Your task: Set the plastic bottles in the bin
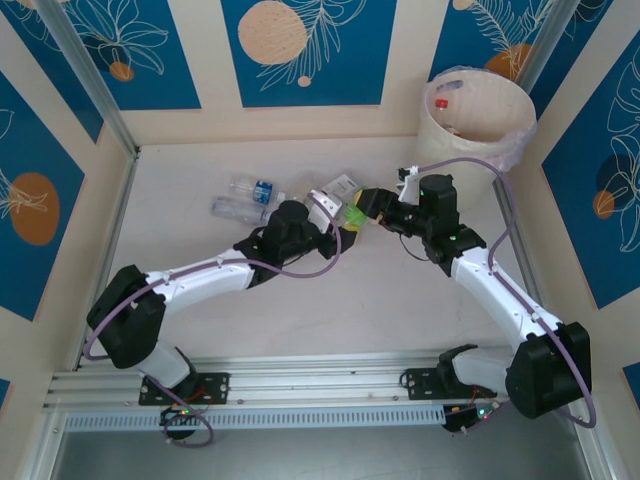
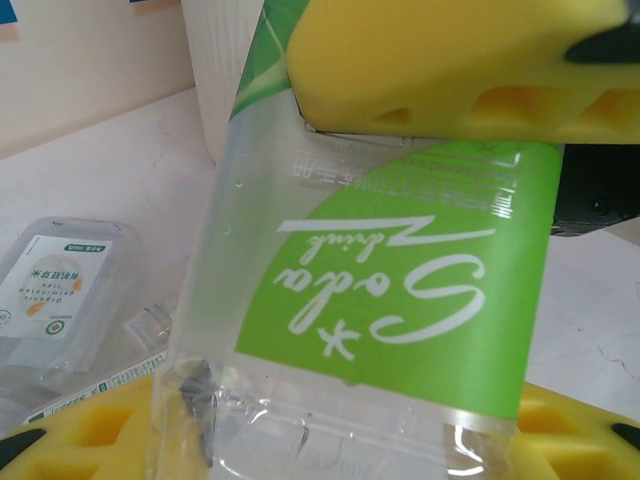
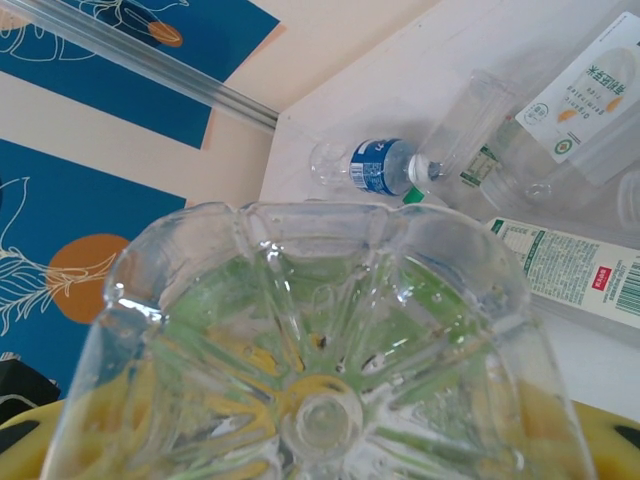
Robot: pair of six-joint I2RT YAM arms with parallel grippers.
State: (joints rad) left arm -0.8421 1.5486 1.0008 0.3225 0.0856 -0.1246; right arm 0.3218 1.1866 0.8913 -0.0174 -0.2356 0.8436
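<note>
Green-label bottle [image 2: 400,300] within left pincer [image 2: 380,250]

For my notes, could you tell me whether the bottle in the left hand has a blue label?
No, the bottle in the left hand has a green label with white lettering.

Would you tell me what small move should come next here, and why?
Probably open the left hand. It and the right hand both seem to clamp the clear plastic bottle with the green label, and the large round off-white plastic bin stands on the right arm's side, so the right should carry it.
</note>
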